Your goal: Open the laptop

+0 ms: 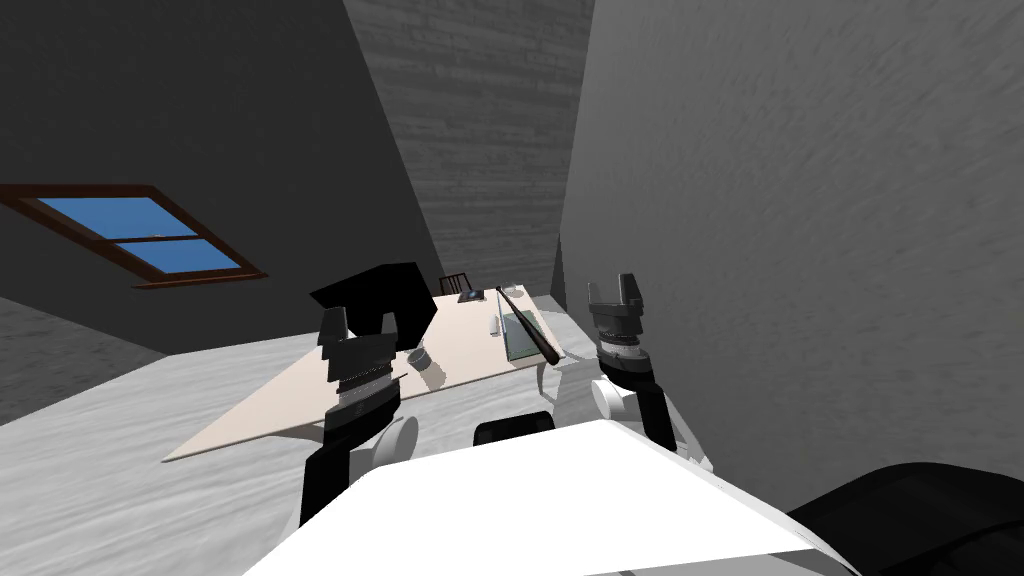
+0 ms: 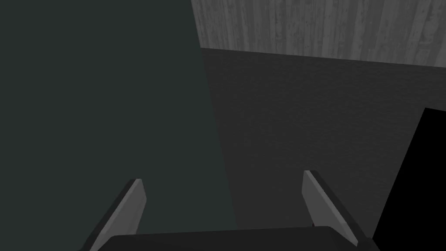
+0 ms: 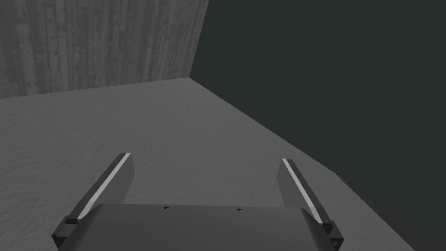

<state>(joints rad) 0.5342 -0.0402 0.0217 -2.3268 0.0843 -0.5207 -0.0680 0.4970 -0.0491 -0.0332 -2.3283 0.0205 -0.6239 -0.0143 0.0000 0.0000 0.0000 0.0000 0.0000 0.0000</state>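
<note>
While the wrist views put wide-spread fingers against bare walls, the head view has the actual scene. The laptop (image 1: 522, 336) lies at the table's (image 1: 300, 405) right edge, just left of the right gripper (image 1: 613, 296). The left gripper (image 1: 357, 328) is near a cup (image 1: 420, 357). Both jaws gape wide and hold nothing. There's a pale floor (image 1: 100, 470) and a window (image 1: 140, 235) on the left wall.

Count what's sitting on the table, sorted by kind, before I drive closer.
laptop: 1
cup: 1
long dark stick: 1
small white items: 2
small dark item: 1
Total: 6 that I can make out on the table; the last three are too small to name.
</note>
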